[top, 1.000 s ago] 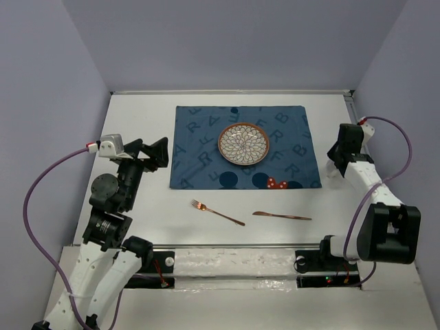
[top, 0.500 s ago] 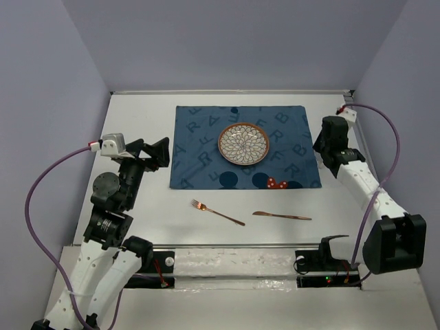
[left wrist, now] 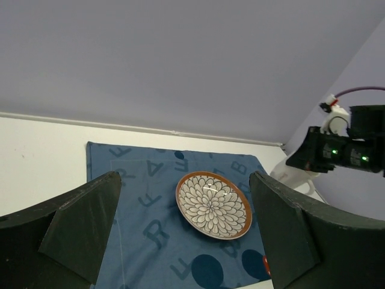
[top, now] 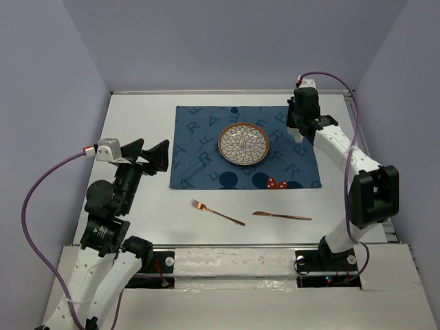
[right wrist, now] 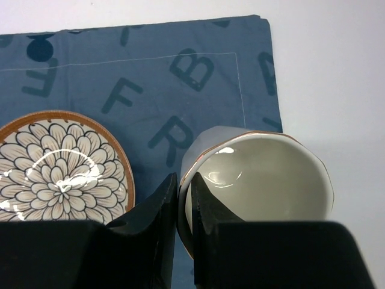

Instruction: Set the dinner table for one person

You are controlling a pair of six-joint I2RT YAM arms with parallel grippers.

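Pinching the wall of a pale cup [right wrist: 258, 174] between nearly closed fingers, the right gripper [right wrist: 182, 192] sits over the far right part of the blue placemat [right wrist: 150, 78], right of the flowered plate [right wrist: 54, 165]. The left gripper [top: 161, 152], spread wide and holding nothing, hovers above the dinner table [top: 137, 206] beside the placemat's left edge. A fork [top: 217, 212] and knife [top: 282, 216] lie on the white top near the arms.
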